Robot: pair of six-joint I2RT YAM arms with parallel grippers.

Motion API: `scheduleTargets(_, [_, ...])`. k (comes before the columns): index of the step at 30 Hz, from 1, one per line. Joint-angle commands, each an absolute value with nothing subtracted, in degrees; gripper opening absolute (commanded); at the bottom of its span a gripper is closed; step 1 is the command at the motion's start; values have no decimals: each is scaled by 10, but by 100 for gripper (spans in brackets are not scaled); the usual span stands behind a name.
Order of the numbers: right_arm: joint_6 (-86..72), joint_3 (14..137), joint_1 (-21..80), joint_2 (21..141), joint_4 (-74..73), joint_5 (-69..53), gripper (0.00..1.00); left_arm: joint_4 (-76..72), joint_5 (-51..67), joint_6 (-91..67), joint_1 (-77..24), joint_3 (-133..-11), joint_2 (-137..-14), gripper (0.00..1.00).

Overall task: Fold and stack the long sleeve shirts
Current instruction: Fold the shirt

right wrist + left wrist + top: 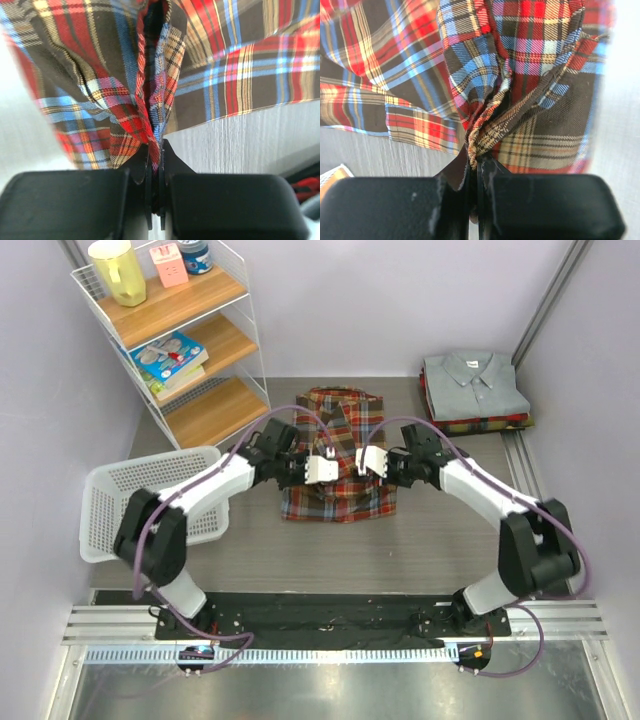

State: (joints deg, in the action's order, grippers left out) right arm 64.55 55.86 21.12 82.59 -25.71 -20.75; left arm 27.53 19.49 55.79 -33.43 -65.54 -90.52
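Here the red plaid shirt lies folded, middle bunched.

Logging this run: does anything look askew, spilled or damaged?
Nothing spilled or damaged. Only the plaid shirt is rumpled, its cloth bunched where the left gripper and right gripper pinch it; the folded stack lies neat.

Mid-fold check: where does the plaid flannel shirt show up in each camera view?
Top external: the plaid flannel shirt lies at table centre, with both arms reaching onto it.
Left wrist: the shirt fills the upper frame, a fold pinched in the left gripper.
Right wrist: it fills the top, a fold pinched in the right gripper.
Shared landmark: the grey table beside the shirt's edge.
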Motion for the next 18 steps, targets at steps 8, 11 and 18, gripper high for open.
scheduleTargets(8, [634, 666, 175, 996, -176, -228, 1, 251, 235, 587, -271, -800, -1089, 0])
scheduleTargets(11, [634, 668, 173, 997, -171, -229, 1, 244, 234, 590, -271, -801, -1092, 0])
scheduleTargets(18, [631, 686, 172, 984, -180, -227, 5, 252, 233, 593, -266, -817, -1090, 0])
